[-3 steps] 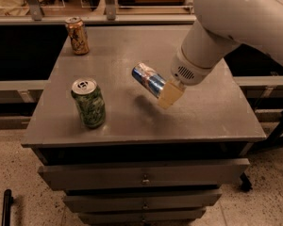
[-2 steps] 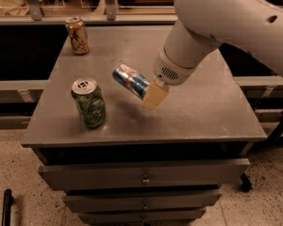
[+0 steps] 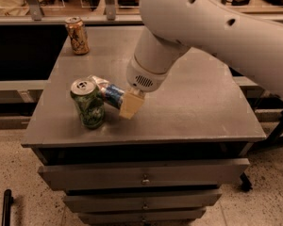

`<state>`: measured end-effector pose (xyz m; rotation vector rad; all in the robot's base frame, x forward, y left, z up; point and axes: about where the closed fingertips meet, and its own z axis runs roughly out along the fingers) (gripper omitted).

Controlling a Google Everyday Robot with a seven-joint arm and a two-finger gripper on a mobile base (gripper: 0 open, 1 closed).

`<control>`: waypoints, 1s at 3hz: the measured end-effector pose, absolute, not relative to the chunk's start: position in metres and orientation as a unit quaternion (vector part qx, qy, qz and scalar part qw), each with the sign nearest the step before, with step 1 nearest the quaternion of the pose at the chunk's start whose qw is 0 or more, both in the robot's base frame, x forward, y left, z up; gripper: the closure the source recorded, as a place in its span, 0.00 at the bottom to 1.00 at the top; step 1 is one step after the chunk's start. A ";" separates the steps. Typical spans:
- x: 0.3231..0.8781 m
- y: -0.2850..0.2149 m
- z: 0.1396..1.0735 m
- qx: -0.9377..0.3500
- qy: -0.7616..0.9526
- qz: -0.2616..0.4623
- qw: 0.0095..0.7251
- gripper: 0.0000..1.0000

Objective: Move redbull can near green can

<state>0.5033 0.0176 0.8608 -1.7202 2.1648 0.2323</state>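
Pinching the redbull can (image 3: 108, 92) at one end, my hand (image 3: 131, 105) hangs just right of the green can (image 3: 88, 103), low over the worktop (image 3: 193, 102). The redbull can is tilted, its free end by the green can's top; touching or not, I cannot tell. The green can stands upright. Well behind it, near the far edge, stands a brown can (image 3: 78, 36).

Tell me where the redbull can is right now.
In the camera view the redbull can is held tilted in the gripper, over the front-left part of the table, close beside the green can, on its right.
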 end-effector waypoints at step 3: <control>0.498 0.033 0.850 -0.623 0.759 0.098 0.160 0.51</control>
